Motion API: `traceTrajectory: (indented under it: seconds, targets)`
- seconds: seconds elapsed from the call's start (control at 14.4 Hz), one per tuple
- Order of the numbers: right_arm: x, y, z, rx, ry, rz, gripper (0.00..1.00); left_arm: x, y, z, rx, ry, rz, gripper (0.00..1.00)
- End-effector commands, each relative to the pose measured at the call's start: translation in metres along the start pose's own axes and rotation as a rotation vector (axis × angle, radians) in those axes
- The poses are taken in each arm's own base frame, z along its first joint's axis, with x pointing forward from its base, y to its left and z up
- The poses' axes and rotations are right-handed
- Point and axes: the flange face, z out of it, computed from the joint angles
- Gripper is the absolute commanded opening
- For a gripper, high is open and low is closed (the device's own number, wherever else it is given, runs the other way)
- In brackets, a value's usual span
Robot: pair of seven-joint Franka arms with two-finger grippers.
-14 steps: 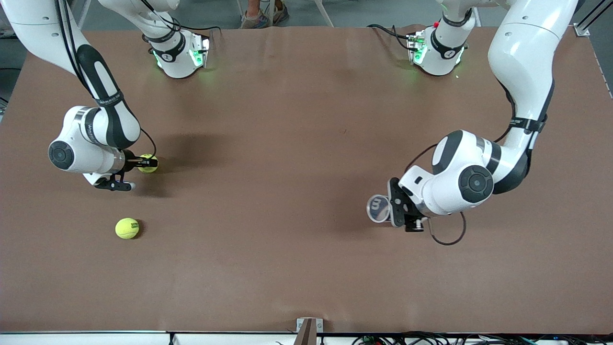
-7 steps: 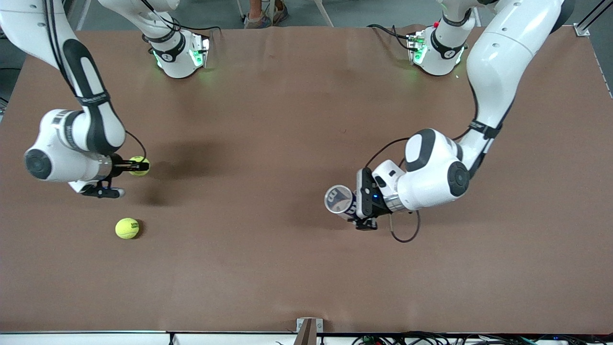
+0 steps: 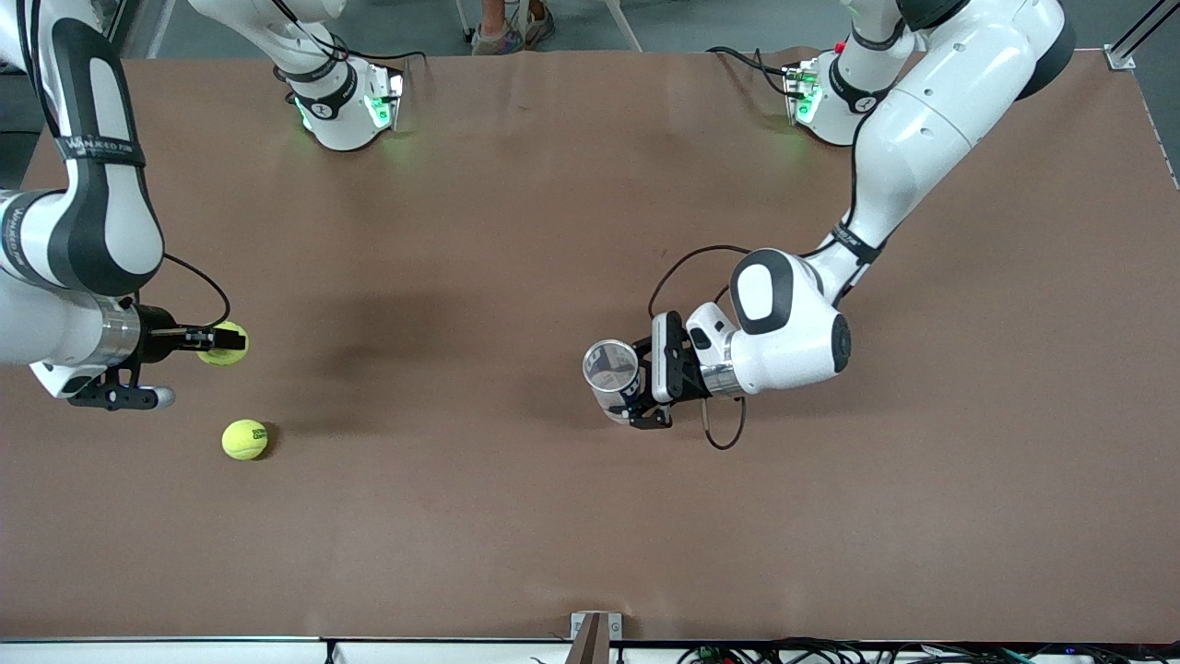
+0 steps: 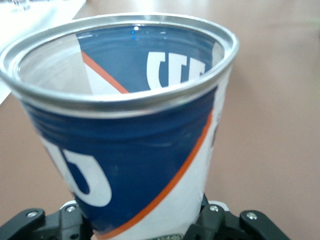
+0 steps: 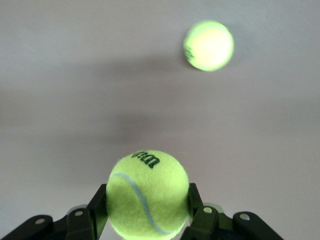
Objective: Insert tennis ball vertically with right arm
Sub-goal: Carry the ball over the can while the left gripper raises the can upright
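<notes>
Yellow-green tennis ball (image 3: 224, 343) sits clenched in the right gripper (image 3: 221, 342) at mid-left of the frame, above the table (image 3: 479, 231). A second ball (image 3: 244, 440) lies just below it. Frame centre, the left gripper (image 3: 636, 387) jaws grasp an open-topped can (image 3: 610, 367).

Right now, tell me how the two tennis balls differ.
The held tennis ball is clamped between the right gripper's fingers above the table; the loose tennis ball rests on the table, untouched. The held ball's dark logo shows close in the right wrist view; the loose one looks blurred there. Both are yellow-green with dark print.
</notes>
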Motion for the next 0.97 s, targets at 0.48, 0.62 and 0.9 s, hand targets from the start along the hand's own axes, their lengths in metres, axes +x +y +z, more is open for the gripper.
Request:
traceTrajectory:
  seconds: [0.48, 0.62, 0.9]
  targets:
    - [0.005, -0.17, -0.029, 0.4, 0.134, -0.109, 0.34, -0.022, 0.022, 0.034, 0.013, -0.008, -0.024, 0.71]
    - [-0.007, -0.221, -0.028, 0.395, 0.127, -0.171, 0.3, -0.03, 0.027, 0.044, 0.006, -0.052, -0.032, 0.71]
    - [-0.027, -0.299, -0.006, 0.417, 0.124, -0.177, 0.3, -0.035, 0.029, 0.047, 0.0, -0.058, -0.036, 0.71]
